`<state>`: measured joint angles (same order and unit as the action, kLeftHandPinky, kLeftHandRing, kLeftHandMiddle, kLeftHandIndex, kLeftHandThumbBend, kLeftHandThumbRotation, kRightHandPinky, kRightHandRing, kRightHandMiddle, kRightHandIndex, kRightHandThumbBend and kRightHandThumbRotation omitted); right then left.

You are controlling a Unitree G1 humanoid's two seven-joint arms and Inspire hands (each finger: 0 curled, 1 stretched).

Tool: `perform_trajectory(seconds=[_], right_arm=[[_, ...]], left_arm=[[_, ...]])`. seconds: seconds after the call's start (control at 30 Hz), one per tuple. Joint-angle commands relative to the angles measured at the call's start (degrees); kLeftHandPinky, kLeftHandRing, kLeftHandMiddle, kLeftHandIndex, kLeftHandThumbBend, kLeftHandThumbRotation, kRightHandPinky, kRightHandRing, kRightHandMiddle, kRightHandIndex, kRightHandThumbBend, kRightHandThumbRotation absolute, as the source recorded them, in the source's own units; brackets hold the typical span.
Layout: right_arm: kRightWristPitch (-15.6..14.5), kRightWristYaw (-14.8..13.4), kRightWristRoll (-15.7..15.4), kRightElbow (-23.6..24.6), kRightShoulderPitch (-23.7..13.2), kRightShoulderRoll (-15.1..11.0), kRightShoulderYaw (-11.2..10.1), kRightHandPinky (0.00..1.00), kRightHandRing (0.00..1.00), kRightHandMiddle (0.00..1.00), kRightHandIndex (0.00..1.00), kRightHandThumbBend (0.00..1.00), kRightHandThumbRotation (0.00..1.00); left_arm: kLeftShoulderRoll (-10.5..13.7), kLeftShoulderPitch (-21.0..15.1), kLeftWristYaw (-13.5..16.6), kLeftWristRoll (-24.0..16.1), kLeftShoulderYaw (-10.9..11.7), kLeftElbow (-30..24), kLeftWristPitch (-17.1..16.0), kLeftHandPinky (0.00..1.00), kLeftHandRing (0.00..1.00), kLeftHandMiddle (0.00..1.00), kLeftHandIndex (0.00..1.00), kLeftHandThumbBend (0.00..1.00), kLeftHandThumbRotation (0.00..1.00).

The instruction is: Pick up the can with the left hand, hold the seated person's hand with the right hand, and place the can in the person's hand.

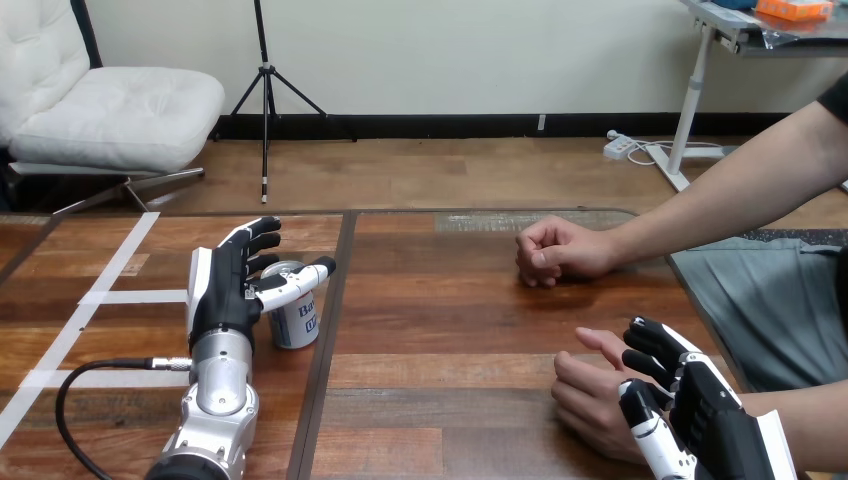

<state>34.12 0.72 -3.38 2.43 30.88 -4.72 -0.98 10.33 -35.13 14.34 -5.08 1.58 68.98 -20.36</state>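
Head view: left hand (225,290) at 8 o'clock is open beside the white-and-blue metal drink can with a silver top (295,322), thumb across its near side, fingers up behind it. The can stands upright on the brown wooden tabletop (450,330), not lifted yet. Right hand (705,420) at 4 o'clock has its fingers open beside the person's hand (585,392), thumb on the near side. That hand rests on the wood, loosely bent.

Step in hand, my read: lift and carry. I'd close the grip first. The thumb sits high near the rim, so the can could tip out under it. Lift straight up, keep it upright, sweep toward 4 o'clock, then come down into the palm from above, not sideways.

Room: open wood between 8 and 4 o'clock, nothing in the lane. A dark seam (328,330) between the boards lies just right of the can, so I'd clear it by lifting, not dragging. The person's other hand, a fist (555,250), rests at 3 o'clock on the far side of the lane. The tabletop's right edge is near the person's near hand, so don't overshoot.
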Motion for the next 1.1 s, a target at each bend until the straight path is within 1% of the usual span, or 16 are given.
perform_trajectory(seconds=[0.0,0.13,0.33,0.43,0.6,0.73,1.07], right_arm=[[0.1,0.3,-0.5,2.0,-2.4,-0.1,0.2,0.76,0.83,0.84,0.83,0.54,0.61],[0.6,0.2,-0.8,1.7,-2.6,-0.2,0.2,0.76,0.83,0.85,0.83,0.53,0.61],[0.3,0.2,-1.0,2.0,-2.4,-0.2,0.3,0.77,0.83,0.85,0.83,0.54,0.61],[0.2,0.0,-1.5,2.2,-2.2,-0.2,0.2,0.77,0.83,0.85,0.83,0.54,0.62],[0.7,0.1,-1.6,2.1,-2.2,-0.2,0.2,0.77,0.83,0.85,0.83,0.53,0.62],[0.7,0.0,-1.6,2.2,-2.2,0.0,0.3,0.77,0.83,0.84,0.83,0.53,0.62],[0.3,0.1,-1.4,2.3,-2.2,0.0,0.2,0.78,0.83,0.85,0.83,0.53,0.63]], left_arm=[[0.3,-2.3,-0.2,-0.5,0.1,-1.8,-0.1,0.75,0.79,0.82,0.80,0.69,0.02],[0.3,-2.5,-0.2,-0.4,0.2,-1.7,0.2,0.75,0.79,0.81,0.80,0.69,0.01],[0.6,-2.7,-0.2,-0.9,-0.1,-1.4,0.6,0.74,0.78,0.81,0.79,0.69,0.00],[0.5,-2.9,-0.5,-0.6,0.2,-1.1,0.9,0.74,0.78,0.81,0.79,0.69,0.00],[0.7,-3.3,-0.1,-1.2,-0.3,-0.9,2.0,0.73,0.78,0.80,0.79,0.70,0.00],[0.8,-3.3,0.4,-2.0,-0.9,-0.8,2.3,0.72,0.78,0.80,0.79,0.70,0.00],[0.1,-3.0,0.3,-1.4,-0.1,-0.7,2.1,0.72,0.78,0.79,0.79,0.70,0.00]])
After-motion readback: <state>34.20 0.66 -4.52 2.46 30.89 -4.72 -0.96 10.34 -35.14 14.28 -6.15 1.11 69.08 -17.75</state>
